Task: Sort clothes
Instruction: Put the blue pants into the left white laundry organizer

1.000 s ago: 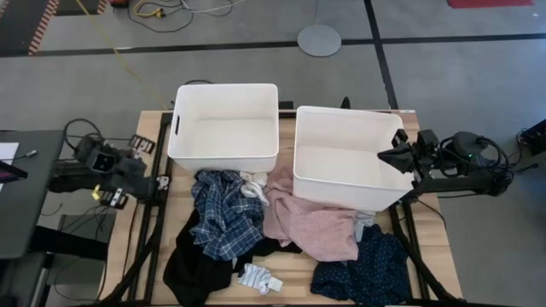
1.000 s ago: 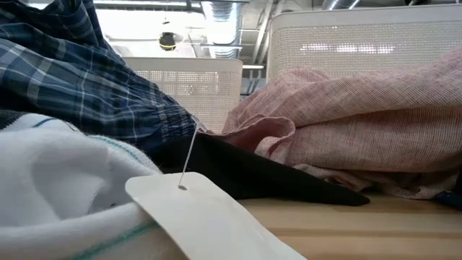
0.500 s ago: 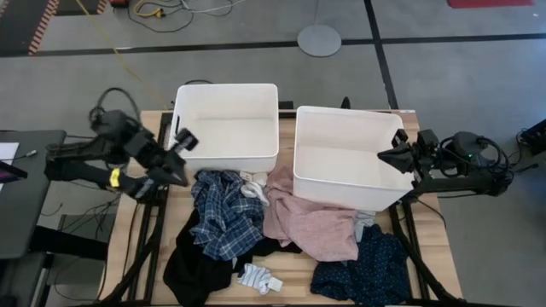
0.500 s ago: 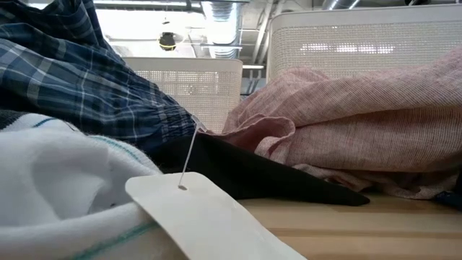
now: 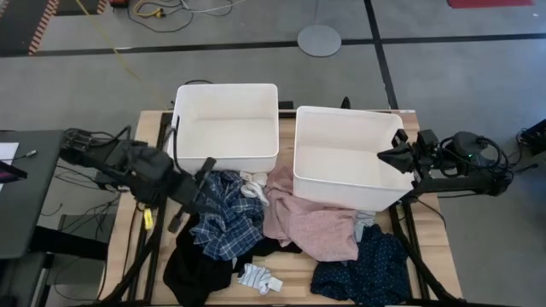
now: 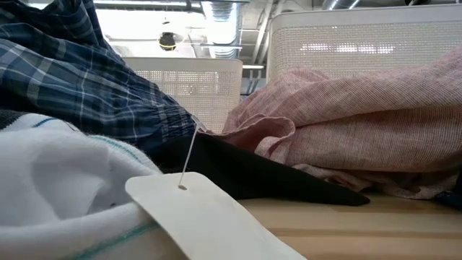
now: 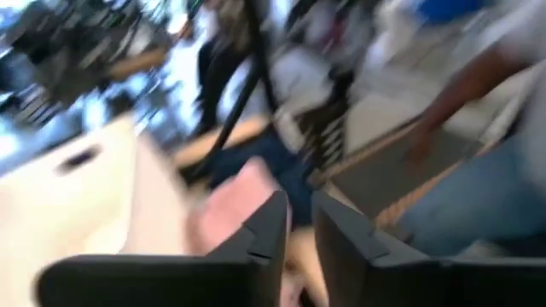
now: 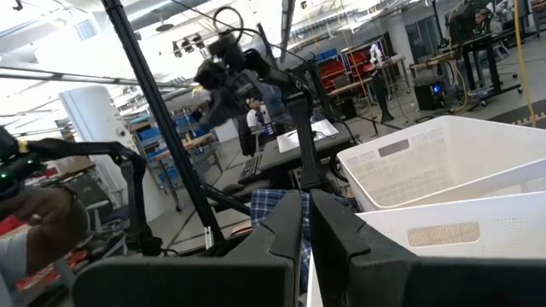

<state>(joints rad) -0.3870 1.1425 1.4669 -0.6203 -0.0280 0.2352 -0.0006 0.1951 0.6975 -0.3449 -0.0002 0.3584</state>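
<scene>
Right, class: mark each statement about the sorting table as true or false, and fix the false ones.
1. Both white bins are empty. True.
2. The pink top lies partly under the right bin. True.
3. The left tool is over the plaid shirt. True.
4. The right tool is down among the clothes. False: it waits at the right bin's right wall.
5. The socks are inside the left bin. False: they lie on the table near its front edge.
6. The navy dotted piece sits at the table's front left. False: front right.
</scene>
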